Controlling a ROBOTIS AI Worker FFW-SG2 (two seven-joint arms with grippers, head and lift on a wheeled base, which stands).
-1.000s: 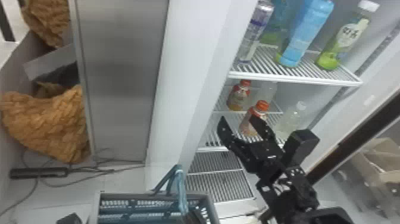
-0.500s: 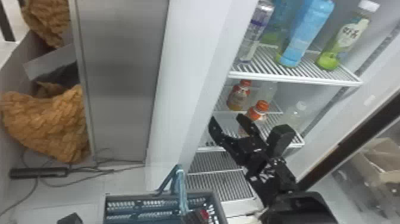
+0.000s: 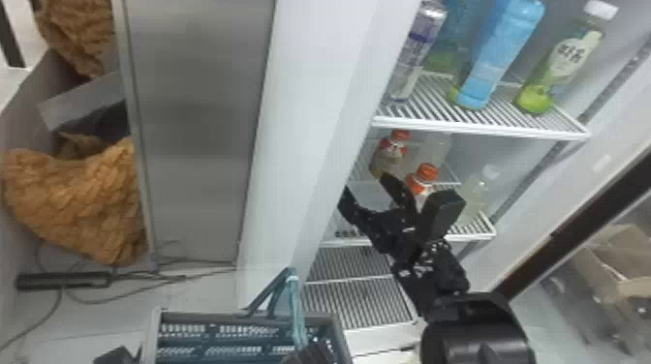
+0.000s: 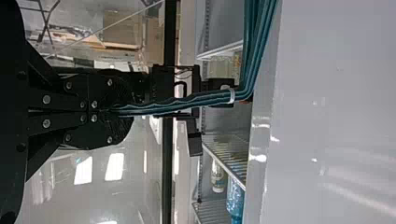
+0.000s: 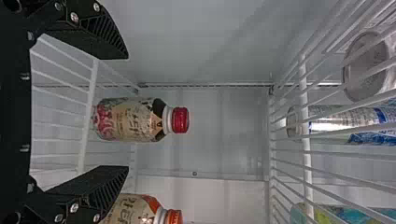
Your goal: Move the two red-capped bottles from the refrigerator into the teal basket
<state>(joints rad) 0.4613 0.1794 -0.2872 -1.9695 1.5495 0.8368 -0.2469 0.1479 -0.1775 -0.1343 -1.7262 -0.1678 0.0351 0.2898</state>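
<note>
Right of centre in the head view, the right claw [image 3: 366, 187], fingers apart, faces two red-capped bottles [image 3: 390, 149] on a refrigerator shelf [image 3: 473, 237], while at bottom centre the left claw [image 3: 310, 352] grips the handle [image 3: 296, 310] of the teal basket [image 3: 203, 315].

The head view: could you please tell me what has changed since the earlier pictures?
The right gripper has moved left and a little farther in, taking hold of nothing; the teal basket has swayed slightly. The two red-capped bottles stayed on their shelf.
</note>
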